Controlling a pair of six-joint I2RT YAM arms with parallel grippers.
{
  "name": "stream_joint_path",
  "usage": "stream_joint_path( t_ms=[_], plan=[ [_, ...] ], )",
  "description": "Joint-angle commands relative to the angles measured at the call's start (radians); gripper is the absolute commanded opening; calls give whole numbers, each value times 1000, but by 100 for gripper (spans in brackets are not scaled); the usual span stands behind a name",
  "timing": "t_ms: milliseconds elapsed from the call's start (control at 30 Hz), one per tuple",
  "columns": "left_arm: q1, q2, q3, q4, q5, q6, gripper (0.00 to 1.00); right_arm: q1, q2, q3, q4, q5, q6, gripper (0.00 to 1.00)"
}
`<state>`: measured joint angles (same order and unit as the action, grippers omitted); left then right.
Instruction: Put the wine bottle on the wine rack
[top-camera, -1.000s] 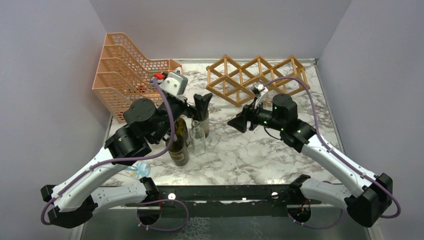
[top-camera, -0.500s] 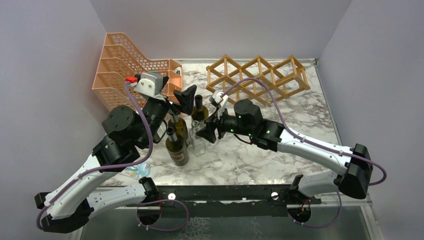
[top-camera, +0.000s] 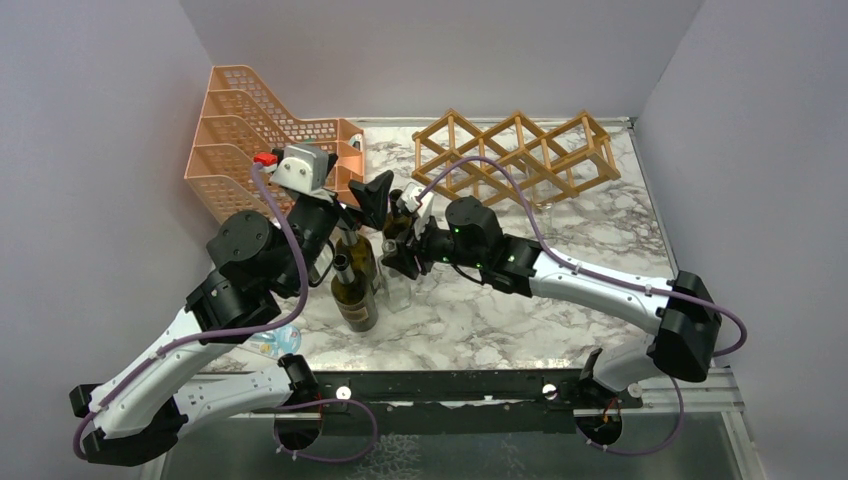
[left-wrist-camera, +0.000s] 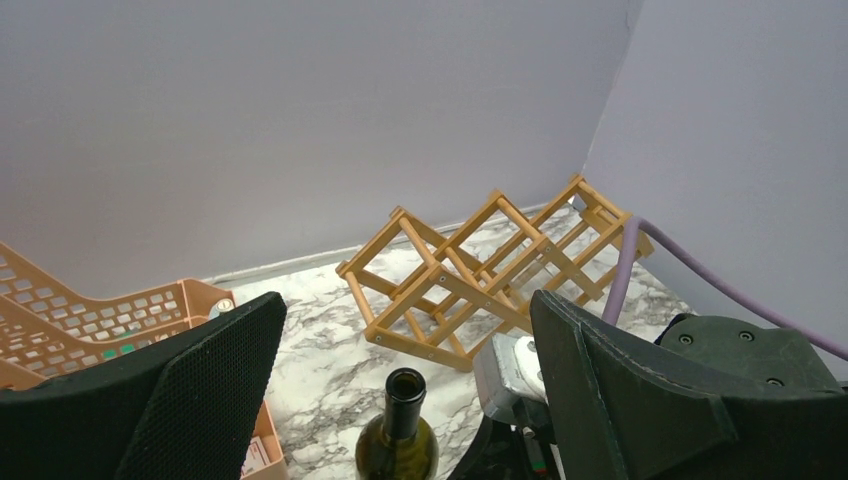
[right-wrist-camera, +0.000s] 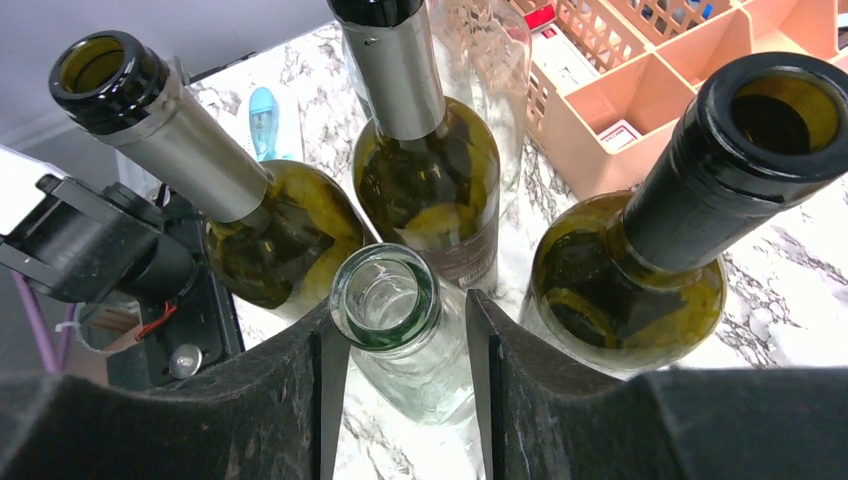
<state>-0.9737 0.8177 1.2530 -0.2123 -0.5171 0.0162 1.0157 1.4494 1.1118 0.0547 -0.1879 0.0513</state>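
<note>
Bottle (right-wrist-camera: 385, 295), clear glass, right gripper (right-wrist-camera: 400, 310) astride, 2 fingers (right-wrist-camera: 250, 420) parted

I read the wine rack (top-camera: 515, 150) as light brown wood in a diamond lattice. File tray (top-camera: 240, 130): orange mesh. Table (top-camera: 480, 320): white marble, grey veining. Left bottle (right-wrist-camera: 180, 140) and middle bottle (right-wrist-camera: 415, 150): olive-green glass, silver foil. Right bottle (right-wrist-camera: 690, 200): olive-green, black foil. Clear bottle (right-wrist-camera: 385, 300): colourless. Left gripper (left-wrist-camera: 408, 300) and right gripper (right-wrist-camera: 400, 320): black. Cable (left-wrist-camera: 618, 275): purple.
</note>
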Motion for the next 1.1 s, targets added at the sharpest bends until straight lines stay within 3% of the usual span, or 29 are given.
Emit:
stream_joint_path(
  t_ms=[0, 367, 733, 1067],
  plan=[
    [0, 11, 13, -12, -11, 12, 99, 7, 12, 17, 95, 0, -39, 47],
    [-1, 16, 11, -23, 11, 19, 99, 7, -65, -36, 116, -14, -110, 10],
    [-1, 29, -23, -23, 104, 36, 99, 7, -332, -150, 20, 192, -93, 7],
    [0, 108, -167, 56, 511, 110, 99, 7, -628, -227, -161, 523, 7, 5]
  ],
)
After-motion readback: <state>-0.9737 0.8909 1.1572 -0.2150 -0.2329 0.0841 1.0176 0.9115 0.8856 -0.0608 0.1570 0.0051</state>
